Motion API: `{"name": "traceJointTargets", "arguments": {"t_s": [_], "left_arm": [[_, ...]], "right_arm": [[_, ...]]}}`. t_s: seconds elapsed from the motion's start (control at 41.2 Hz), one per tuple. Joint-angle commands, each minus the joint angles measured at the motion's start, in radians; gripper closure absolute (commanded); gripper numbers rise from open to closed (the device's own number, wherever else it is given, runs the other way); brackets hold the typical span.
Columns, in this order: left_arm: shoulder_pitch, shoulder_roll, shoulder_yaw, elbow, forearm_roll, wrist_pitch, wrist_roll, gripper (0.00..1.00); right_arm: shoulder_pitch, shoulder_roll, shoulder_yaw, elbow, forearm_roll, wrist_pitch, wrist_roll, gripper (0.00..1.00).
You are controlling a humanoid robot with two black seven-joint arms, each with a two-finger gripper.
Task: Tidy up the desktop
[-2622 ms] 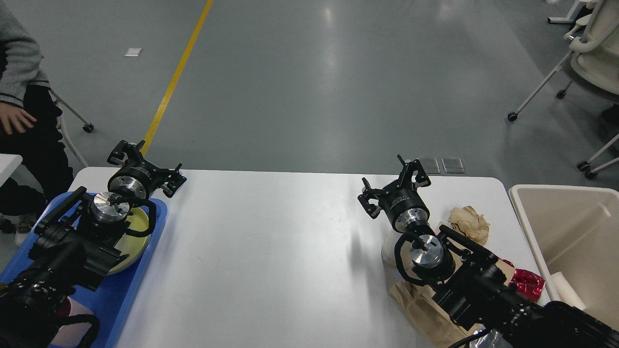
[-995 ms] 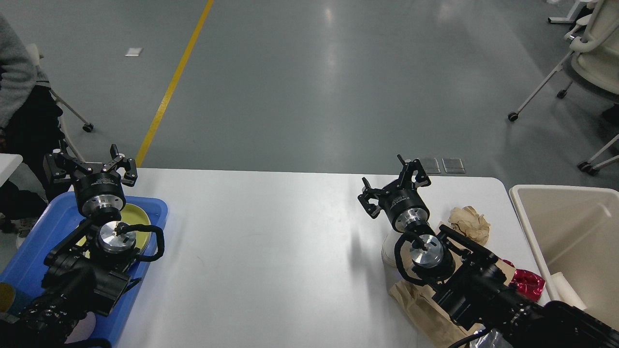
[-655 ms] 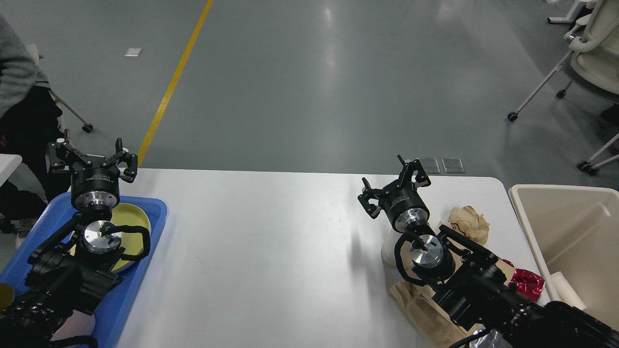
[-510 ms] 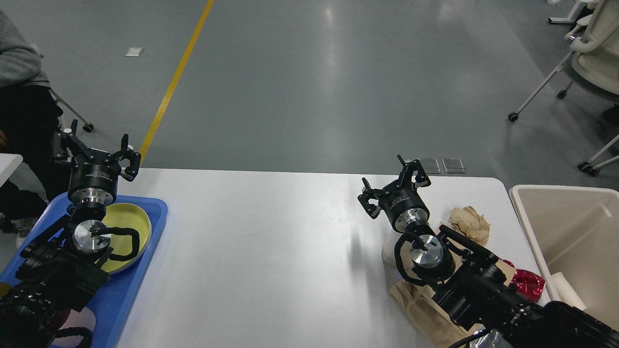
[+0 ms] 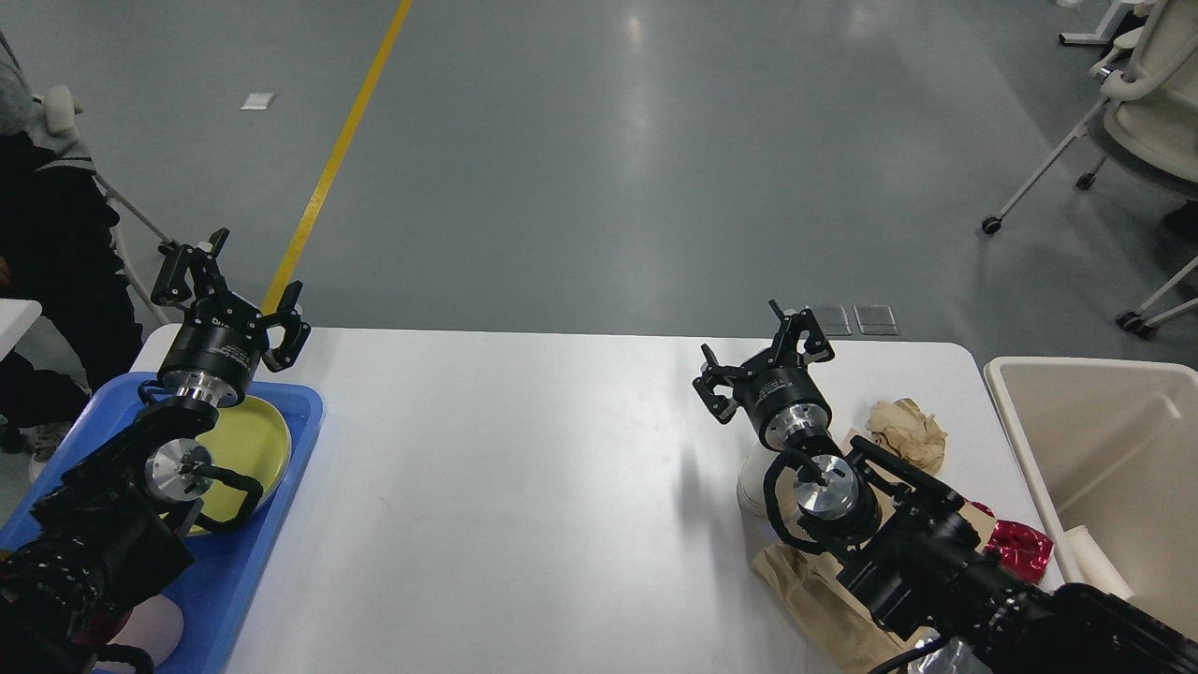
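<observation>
The white desktop (image 5: 524, 468) fills the lower half of the head view. My left gripper (image 5: 229, 295) is open and empty, raised over the far left corner above a yellow plate (image 5: 251, 445) in the blue tray (image 5: 234, 571). My right gripper (image 5: 763, 360) is open and empty above the right part of the desktop. Near it lie a crumpled brown paper ball (image 5: 906, 429), a white cup partly hidden by the arm (image 5: 749, 482), a brown paper bag (image 5: 814, 599) and a red foil wrapper (image 5: 1020, 543).
A beige bin (image 5: 1104, 449) stands off the desktop's right edge with a white roll (image 5: 1095, 560) inside. A seated person (image 5: 47, 234) is at the far left. Office chairs (image 5: 1132, 122) stand at the back right.
My left arm swung left off the plate, then rose and turned back right; its gripper stayed open. The plate is now more exposed. The right arm has not moved.
</observation>
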Motion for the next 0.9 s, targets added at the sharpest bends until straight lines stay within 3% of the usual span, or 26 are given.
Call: {"name": "traceJointTargets", "arguments": {"t_s": [0.0, 0.17, 0.437, 0.728, 0.874], "left_arm": [[-0.007, 0.016, 0.039, 0.0, 0.067, -0.006, -0.018, 0.01], [-0.013, 0.013, 0.042, 0.0, 0.15, -0.006, -0.094, 0.01], [-0.006, 0.019, 0.043, 0.0, 0.148, -0.015, -0.113, 0.01], [0.008, 0.006, 0.036, 0.0, 0.136, -0.244, -0.111, 0.01], [0.029, -0.059, 0.023, 0.0, 0.136, -0.267, -0.111, 0.01]], "right_arm": [[0.0, 0.0, 0.0, 0.002, 0.0, 0.0, 0.0, 0.0], [0.0, 0.0, 0.0, 0.0, 0.0, 0.0, 0.0, 0.0], [0.0, 0.0, 0.0, 0.0, 0.0, 0.0, 0.0, 0.0], [0.0, 0.0, 0.0, 0.002, 0.0, 0.0, 0.0, 0.0], [0.0, 0.0, 0.0, 0.002, 0.0, 0.0, 0.0, 0.0]]}}
